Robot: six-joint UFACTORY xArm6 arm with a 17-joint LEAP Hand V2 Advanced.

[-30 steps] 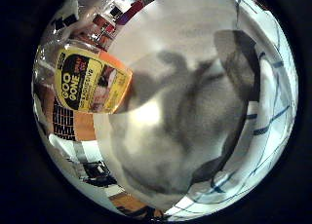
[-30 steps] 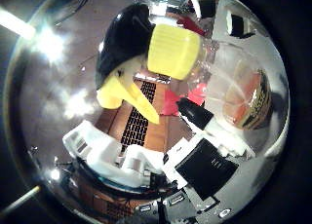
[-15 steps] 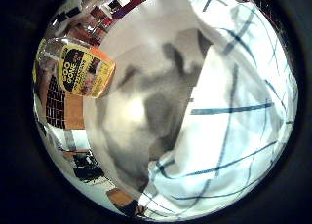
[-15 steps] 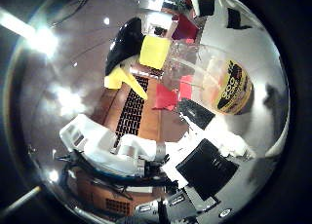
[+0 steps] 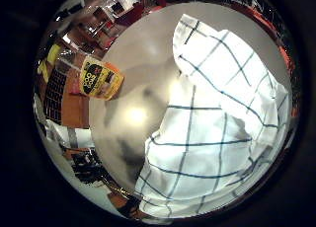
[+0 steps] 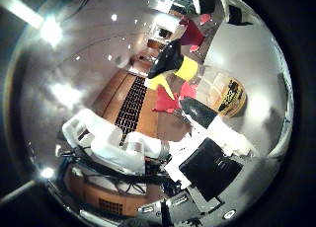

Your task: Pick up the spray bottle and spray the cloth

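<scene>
The spray bottle (image 5: 100,80), clear with orange liquid and a yellow label, stands on the round pale table (image 5: 128,123) near its edge, beside the white cloth (image 5: 222,118) with dark check lines. The cloth lies crumpled over much of the table. In the right thumb side palm view the bottle's yellow and black spray head (image 6: 168,65) shows small, away from the palm. My right hand (image 6: 148,158) shows as white and black parts, fingers relaxed, with nothing between them. It is well above the table.
A wooden floor with a slatted grille (image 6: 131,104) lies beyond the table's edge. Red and dark furniture (image 5: 118,10) stands in the room behind. Bright ceiling lights (image 6: 47,30) show overhead.
The bottle and table have grown smaller in both views: my hand has drawn back from the bottle and up from the table. The hand's shadow on the table has shrunk.
</scene>
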